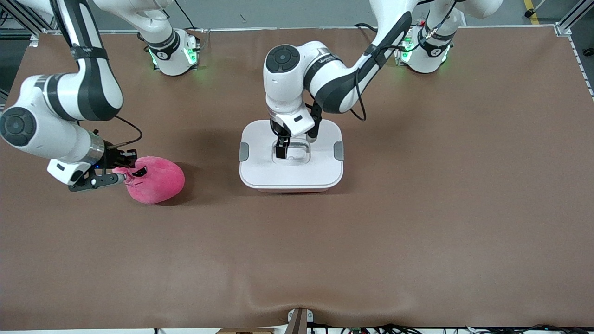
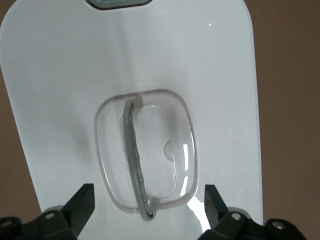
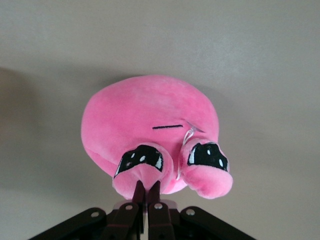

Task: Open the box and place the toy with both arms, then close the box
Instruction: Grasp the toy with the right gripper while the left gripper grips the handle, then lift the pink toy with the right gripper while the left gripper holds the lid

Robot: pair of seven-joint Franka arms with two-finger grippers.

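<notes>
The box (image 1: 291,174) stands mid-table with its white lid on and a grey clip on each short side (image 1: 243,151). My left gripper (image 1: 282,149) hangs just over the lid's recessed clear handle (image 1: 297,153). In the left wrist view it (image 2: 148,206) is open, with its fingers (image 2: 82,204) astride the grey handle bar (image 2: 136,160) and not touching it. The hot-pink toy (image 1: 155,179) lies toward the right arm's end of the table. My right gripper (image 1: 117,178) is shut on a plush flap of the toy (image 3: 150,130) by its eye, fingertips pinched together (image 3: 147,192).
The brown table mat (image 1: 417,208) spreads wide around the box and toward the front camera. Both arm bases stand along the table's back edge (image 1: 171,51). The left arm's wrist (image 1: 325,74) hangs over the table above the box.
</notes>
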